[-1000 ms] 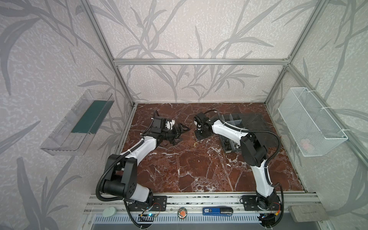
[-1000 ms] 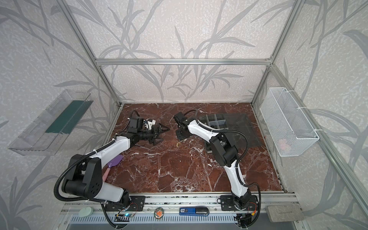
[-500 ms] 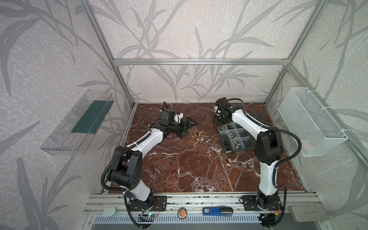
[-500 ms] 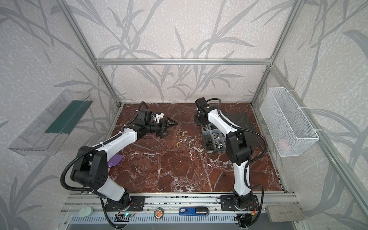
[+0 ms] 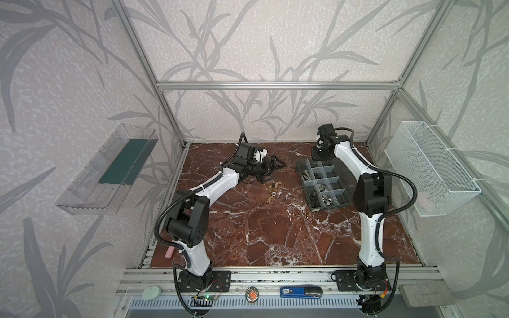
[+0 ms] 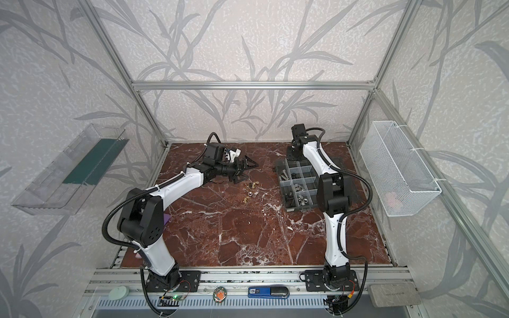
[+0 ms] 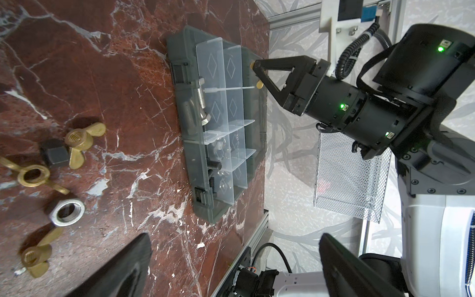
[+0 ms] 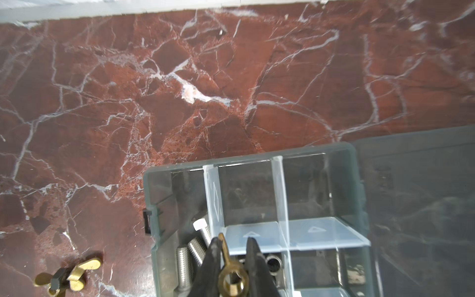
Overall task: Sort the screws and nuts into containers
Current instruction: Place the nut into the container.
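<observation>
1. Screws and nuts, loose lot [image 5: 272,190]: small cluster on the red marble tabletop [image 5: 275,236], at mid-depth, left of the organizer box [image 5: 305,187] and apart from it; comprises brass wing nuts [image 7: 82,142], one dark hex nut [image 7: 54,156] and one silver hex nut [image 7: 67,212]; the dark nut touches a wing nut.
2. Organizer box: dark grey, flat on the tabletop; split by translucent dividers [image 8: 279,195]; silver bolts [image 8: 191,254] lie in the long compartment on its left side; dark screws [image 7: 213,165] lie towards its near end; the near compartments hold further fasteners, kinds too small to tell.
3. Lid [image 8: 416,205]: smoky, transparent; open and lying flat to the right of the box.
4. Left tool [image 5: 273,174]: just beyond the loose cluster, well above the tabletop, turned on its side; jaws spread wide; grasping nothing.
5. Right tool [image 7: 257,74]: above the far end of the box; clenched on a single wing nut [image 8: 232,279], brass; which compartment lies beneath cannot be told.
</observation>
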Available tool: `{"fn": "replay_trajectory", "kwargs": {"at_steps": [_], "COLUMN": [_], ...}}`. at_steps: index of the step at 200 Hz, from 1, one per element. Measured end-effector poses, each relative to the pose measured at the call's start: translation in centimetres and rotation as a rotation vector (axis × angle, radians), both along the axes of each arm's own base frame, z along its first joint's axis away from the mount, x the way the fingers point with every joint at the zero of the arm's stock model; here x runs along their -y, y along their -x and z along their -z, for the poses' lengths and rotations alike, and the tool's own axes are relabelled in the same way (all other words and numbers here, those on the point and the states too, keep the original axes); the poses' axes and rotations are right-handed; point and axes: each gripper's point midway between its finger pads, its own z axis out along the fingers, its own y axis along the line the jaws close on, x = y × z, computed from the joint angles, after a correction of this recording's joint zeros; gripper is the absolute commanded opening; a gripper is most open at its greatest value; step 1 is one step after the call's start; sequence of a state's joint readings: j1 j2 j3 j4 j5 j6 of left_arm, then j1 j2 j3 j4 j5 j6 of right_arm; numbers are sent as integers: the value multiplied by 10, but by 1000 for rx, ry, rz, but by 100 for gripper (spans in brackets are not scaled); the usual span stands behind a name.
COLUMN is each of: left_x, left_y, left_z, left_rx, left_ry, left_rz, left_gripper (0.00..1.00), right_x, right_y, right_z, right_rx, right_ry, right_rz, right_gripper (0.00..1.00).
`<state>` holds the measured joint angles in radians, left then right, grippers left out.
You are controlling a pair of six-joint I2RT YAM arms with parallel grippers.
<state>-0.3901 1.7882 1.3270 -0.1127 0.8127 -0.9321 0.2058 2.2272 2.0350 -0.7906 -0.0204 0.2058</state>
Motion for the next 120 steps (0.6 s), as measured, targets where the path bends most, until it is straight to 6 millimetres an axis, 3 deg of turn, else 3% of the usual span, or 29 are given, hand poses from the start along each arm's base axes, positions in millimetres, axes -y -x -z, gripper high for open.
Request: {"fn": "replay_trajectory", "kwargs": {"at_steps": [70,120], "left_x": [-1,-1], "left_y": [4,5], "left_z": [12,14], "left_rx": [-19,-19], "left_ry": [-27,-36], "left_rz": [18,24], "left_gripper": [100,100], "right_x": [0,5], "right_y": [-8,-9], "right_z": [35,40], "right_rx": [-71,-90], "right_ry": [10,20], "right_rz": [2,2], "right_gripper": [19,32]}}
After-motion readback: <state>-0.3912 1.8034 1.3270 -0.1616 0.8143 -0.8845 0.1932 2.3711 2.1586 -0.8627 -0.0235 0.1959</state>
